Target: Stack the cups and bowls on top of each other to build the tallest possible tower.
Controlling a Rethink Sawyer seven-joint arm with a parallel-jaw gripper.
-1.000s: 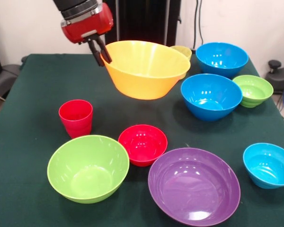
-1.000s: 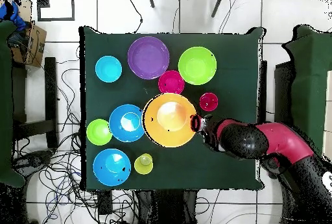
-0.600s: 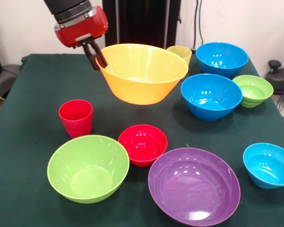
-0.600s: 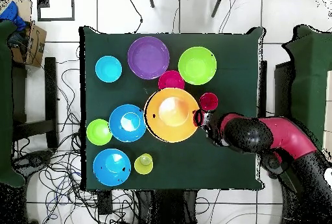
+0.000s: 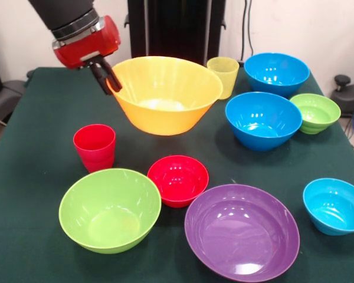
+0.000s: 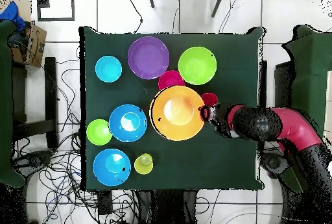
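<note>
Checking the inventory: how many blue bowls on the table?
3. Blue bowl at the far edge; second blue bowl just in front of it, beside the ribbed green bowl; small blue bowl near the right edge. None seem hidden.

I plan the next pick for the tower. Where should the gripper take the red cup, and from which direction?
Grip the red cup by its rim, coming straight down from above. It stands upright with its mouth open, so one finger could go inside the thin wall and one outside. The lime green bowl and red bowl stand apart from it.
</note>
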